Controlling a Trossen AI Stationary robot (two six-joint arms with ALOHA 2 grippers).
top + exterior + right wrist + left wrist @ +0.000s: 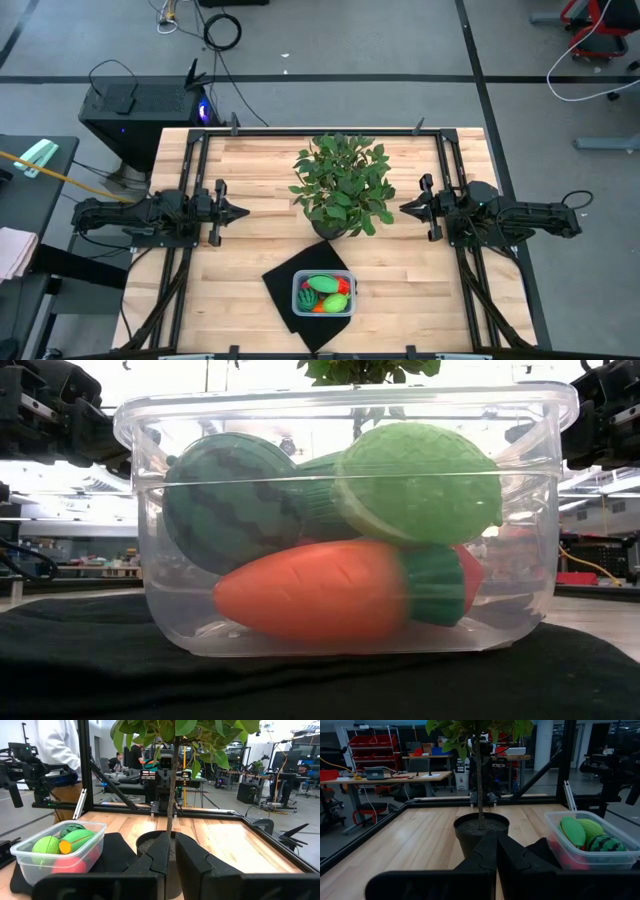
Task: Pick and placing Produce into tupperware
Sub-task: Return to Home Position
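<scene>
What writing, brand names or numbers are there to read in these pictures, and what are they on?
None can be read.
The tupperware, the toy produce inside it, the plant pot and the black mat show no lettering.
Any labels on the red bins on the shelves in the room behind are too small to read.

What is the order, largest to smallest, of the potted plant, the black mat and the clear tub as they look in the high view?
1. potted plant: its leaves spread widest, though it stands taller and so nearer the camera, so its lead over the mat is unsure.
2. black mat
3. clear tub: clearly smallest; it sits within the mat.
</scene>
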